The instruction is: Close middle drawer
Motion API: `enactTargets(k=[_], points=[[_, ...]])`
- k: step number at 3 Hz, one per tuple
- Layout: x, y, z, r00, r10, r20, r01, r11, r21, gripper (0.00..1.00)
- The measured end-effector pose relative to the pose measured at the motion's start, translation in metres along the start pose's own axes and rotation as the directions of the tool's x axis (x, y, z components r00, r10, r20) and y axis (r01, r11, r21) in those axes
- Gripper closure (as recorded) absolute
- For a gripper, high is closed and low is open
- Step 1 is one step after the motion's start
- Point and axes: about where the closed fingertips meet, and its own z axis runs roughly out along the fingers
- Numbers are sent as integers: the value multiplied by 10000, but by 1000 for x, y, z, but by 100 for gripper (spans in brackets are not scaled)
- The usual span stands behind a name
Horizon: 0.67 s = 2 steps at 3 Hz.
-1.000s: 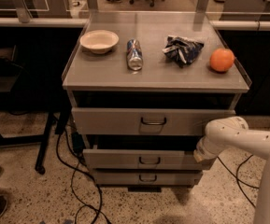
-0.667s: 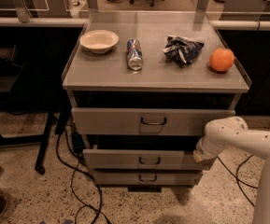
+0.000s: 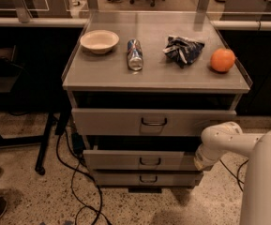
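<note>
- Middle drawer (image 3: 125, 160): second of three, low on the cabinet, standing partly out. A dark gap shows above its front panel. Its loop handle (image 3: 149, 161) is centred and free.
- Gripper (image 3: 199, 162): at the right end of the middle drawer's front panel, apparently touching it. You cannot tell whether it is spread or pressed together.
- Reading: you place it on the panel face, not the handle, because closing needs only a push toward the far side.
- Risk: an off-centre push may skew the drawer on its slides.
- Top drawer (image 3: 111, 122) is shut, set back behind the middle drawer's front.
- Desk (image 3: 172, 76) carries a bowl (image 3: 99, 41), a can (image 3: 135, 54), a crumpled bag (image 3: 183, 49) and an orange (image 3: 222, 60). All are well apart from the push, though the orange could roll if jolted.
</note>
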Motion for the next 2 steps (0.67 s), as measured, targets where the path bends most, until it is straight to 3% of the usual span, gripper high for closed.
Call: enactTargets(k=[2], points=[[-23, -12, 1, 9980, 453, 439, -468, 9983, 335, 100]])
